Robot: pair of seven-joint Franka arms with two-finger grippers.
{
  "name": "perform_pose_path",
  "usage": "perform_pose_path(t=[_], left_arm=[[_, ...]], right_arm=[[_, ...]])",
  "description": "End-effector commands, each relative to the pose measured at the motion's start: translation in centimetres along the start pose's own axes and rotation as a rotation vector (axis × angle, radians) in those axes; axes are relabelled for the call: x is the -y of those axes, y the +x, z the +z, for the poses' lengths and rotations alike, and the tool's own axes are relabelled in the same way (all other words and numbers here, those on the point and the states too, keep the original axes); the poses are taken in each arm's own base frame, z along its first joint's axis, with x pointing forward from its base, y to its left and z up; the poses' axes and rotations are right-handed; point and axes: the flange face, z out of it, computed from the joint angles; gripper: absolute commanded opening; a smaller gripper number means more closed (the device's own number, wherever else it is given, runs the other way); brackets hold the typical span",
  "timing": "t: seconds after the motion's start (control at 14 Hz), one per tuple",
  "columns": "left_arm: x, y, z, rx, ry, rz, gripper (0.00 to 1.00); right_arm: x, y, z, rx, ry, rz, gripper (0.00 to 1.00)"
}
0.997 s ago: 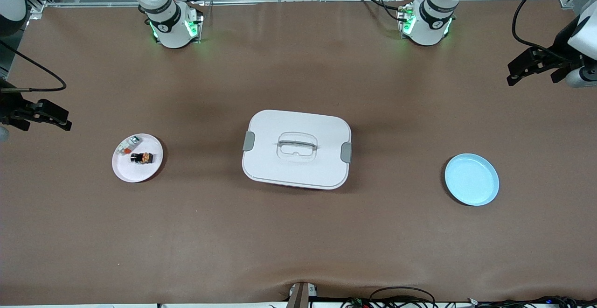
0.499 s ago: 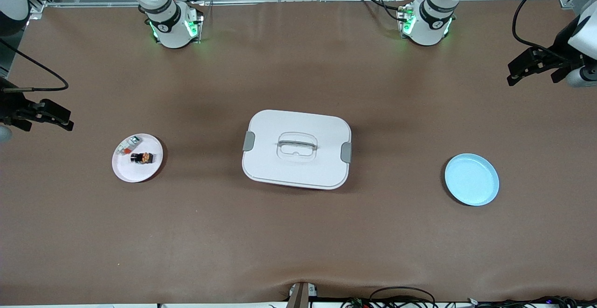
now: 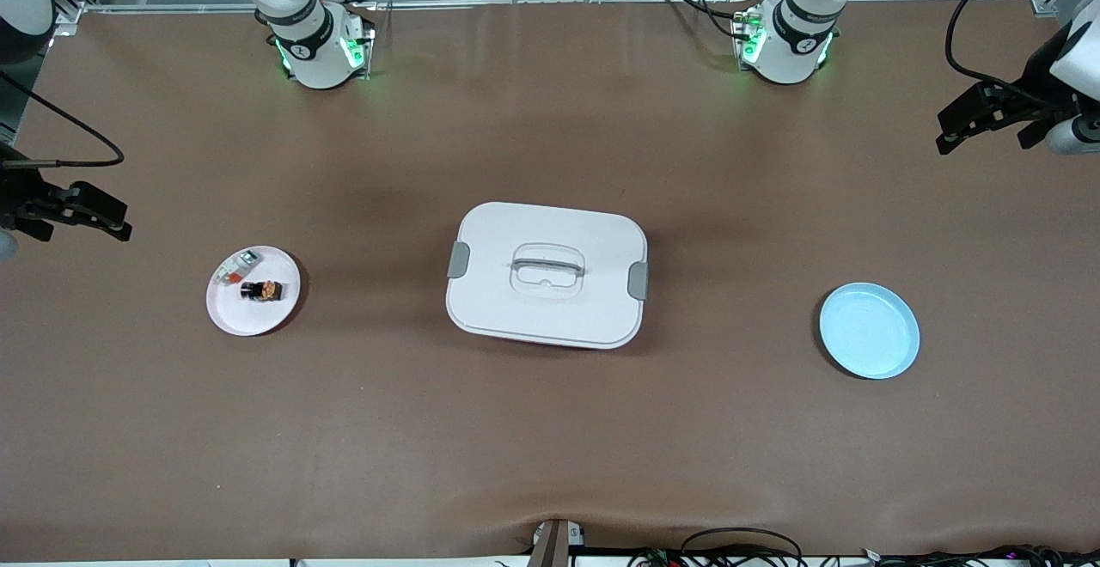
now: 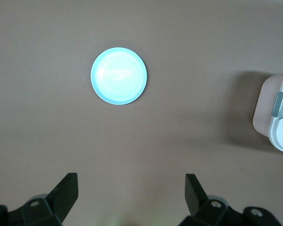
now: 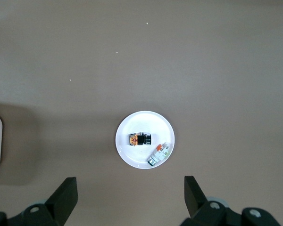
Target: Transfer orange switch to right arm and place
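Note:
The orange switch (image 3: 262, 290), a tiny black block with an orange end, lies on a small white plate (image 3: 232, 313) toward the right arm's end of the table. It also shows in the right wrist view (image 5: 140, 140) on the plate (image 5: 132, 123). My right gripper (image 3: 116, 219) hangs open and empty above the table beside that plate, its fingertips (image 5: 68, 186) wide apart around the gripper's midpoint (image 5: 129, 184). My left gripper (image 3: 945, 131) is open and empty over the left arm's end of the table, and shows in its own wrist view (image 4: 130, 183).
A whitish-grey block with an orange-red patch (image 3: 236, 268) lies on the same white plate. A white lidded box with a handle (image 3: 546, 275) stands mid-table. An empty light blue plate (image 3: 869, 331) sits toward the left arm's end; it shows in the left wrist view (image 4: 119, 75).
The left gripper has risen very slightly. The right gripper and the things on the table have not visibly moved.

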Motion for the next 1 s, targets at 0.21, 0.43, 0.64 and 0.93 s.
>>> perform_pose_path(t=[0.21, 0.43, 0.64, 0.93], left_arm=[[0.2, -0.8, -0.6, -0.001, 0.013, 0.010, 1.00], [0.2, -1.5, -0.8, -0.003, 0.016, 0.010, 1.00], [0.1, -1.9, -0.7, -0.001, 0.018, 0.011, 1.00], [0.0, -2.1, -0.2, 0.006, 0.021, 0.012, 1.00]], right_arm=[[-0.4, -0.1, -0.7, 0.010, 0.009, 0.021, 1.00], [-1.2, -1.4, -2.3, 0.003, 0.012, 0.025, 1.00], [-1.3, -2.4, -3.0, 0.001, 0.014, 0.024, 1.00], [-2.6, -3.6, -3.1, -0.020, 0.016, 0.046, 1.00]])
